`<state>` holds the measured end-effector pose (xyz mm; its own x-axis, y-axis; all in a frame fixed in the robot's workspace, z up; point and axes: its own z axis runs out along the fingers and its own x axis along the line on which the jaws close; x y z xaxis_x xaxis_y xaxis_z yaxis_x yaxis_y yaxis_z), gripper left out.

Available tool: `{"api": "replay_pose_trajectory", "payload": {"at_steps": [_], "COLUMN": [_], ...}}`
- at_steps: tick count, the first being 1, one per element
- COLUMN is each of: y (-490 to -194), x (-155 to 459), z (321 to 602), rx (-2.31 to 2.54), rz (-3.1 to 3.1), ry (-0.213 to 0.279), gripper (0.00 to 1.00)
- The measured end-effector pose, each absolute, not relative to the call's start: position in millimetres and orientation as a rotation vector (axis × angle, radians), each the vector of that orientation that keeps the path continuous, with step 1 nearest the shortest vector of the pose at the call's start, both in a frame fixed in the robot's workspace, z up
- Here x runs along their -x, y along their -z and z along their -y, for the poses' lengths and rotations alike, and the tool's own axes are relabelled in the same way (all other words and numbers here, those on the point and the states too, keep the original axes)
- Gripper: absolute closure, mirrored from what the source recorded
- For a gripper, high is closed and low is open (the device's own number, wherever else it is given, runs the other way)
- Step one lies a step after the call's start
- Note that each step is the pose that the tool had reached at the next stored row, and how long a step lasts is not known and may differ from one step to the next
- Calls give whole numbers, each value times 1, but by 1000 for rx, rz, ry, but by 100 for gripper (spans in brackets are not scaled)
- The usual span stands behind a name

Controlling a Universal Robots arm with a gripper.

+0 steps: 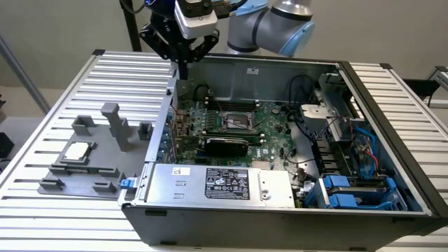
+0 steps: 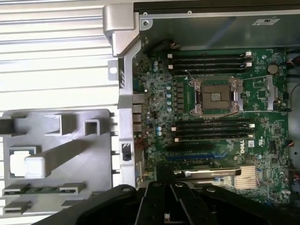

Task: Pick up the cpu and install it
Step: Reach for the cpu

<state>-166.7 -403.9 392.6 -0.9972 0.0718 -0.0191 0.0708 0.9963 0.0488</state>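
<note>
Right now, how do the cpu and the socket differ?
The cpu is a pale silver plate; the socket is a frame with a dark centre. The cpu sits on the grey fixture outside the case; the socket is on the motherboard inside it, empty. Both are square and lie flat.

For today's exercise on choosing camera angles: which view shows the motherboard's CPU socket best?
The wrist view: it looks almost straight down on the CPU socket, so its metal frame and centre are plain. The exterior view shows the same CPU socket at a slant inside the case, with less detail.
</note>
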Motion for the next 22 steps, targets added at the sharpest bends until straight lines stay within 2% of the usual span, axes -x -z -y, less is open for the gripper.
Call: {"api": "replay_pose_trajectory", "payload": {"at_steps": [22], "y": [-393], "x": [267], "z": [411], "rx": [-111], "rz": [-3117], "ry": [-75], "gripper": [89]}}
